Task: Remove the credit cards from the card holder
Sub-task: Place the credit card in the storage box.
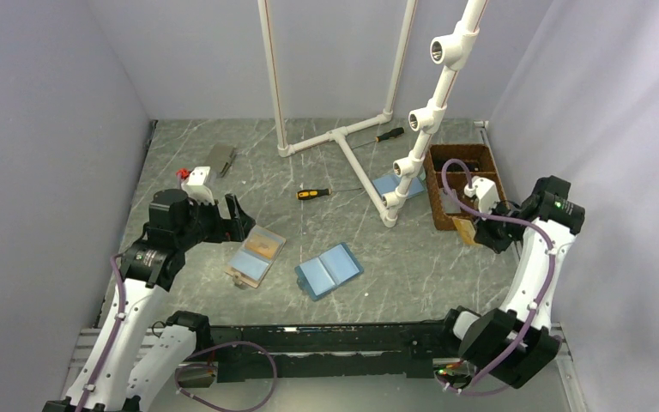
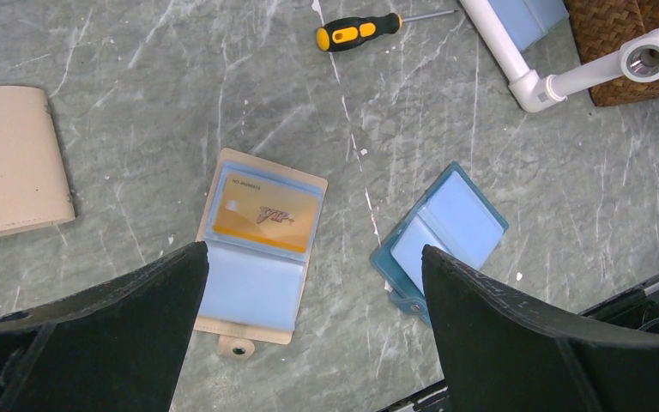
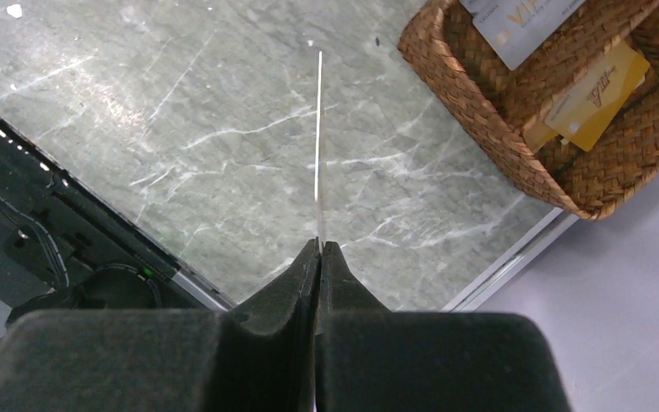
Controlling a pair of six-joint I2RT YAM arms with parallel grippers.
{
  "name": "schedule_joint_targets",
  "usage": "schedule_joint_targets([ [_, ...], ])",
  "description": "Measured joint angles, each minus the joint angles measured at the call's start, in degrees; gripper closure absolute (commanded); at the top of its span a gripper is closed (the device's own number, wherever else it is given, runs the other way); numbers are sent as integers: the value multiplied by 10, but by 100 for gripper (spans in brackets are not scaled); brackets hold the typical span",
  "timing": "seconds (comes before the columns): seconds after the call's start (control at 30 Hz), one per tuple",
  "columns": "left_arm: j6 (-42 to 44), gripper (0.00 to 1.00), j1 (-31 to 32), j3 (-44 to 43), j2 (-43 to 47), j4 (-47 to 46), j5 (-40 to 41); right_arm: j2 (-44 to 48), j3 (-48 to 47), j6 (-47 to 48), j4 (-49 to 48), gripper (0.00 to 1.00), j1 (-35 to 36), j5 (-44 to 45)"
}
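Black fingers (image 2: 111,335) of the left gripper (image 2: 313,257) are standing wide apart and gripping nothing, hanging above the card holder (image 2: 257,257), which is lying open and flat on the grey marbled table (image 1: 395,275) with its blue-grey panels facing up. One gold card (image 2: 266,213) is sitting in the holder's far panel, while the near panel is showing only blue. Just beside the holder, towards the robot's right, a blue bifold (image 2: 446,232) is lying open, and a yellow-and-black screwdriver (image 2: 356,33) is resting farther out. Over on the other side, the right gripper (image 3: 319,249) is pressing its fingers together on a thin card (image 3: 318,146), seen edge-on as a pale line sticking straight out from the tips. It is hovering near the woven basket (image 3: 498,112), where a second gold card (image 3: 596,99) and a pale grey card (image 3: 523,26) are lying inside.
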State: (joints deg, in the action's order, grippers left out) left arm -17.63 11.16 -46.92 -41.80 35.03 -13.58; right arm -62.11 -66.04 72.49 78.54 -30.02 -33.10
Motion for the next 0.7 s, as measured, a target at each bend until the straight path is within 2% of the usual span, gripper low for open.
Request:
schedule_joint_targets([
  [0.2,0,0,-3,0,1,0,0,-35,-16,-13,-29,100,-18,-3],
  [0.7,4,1,-7,0,20,0,15,-108,-34,-113,-152,100,-18,-29],
])
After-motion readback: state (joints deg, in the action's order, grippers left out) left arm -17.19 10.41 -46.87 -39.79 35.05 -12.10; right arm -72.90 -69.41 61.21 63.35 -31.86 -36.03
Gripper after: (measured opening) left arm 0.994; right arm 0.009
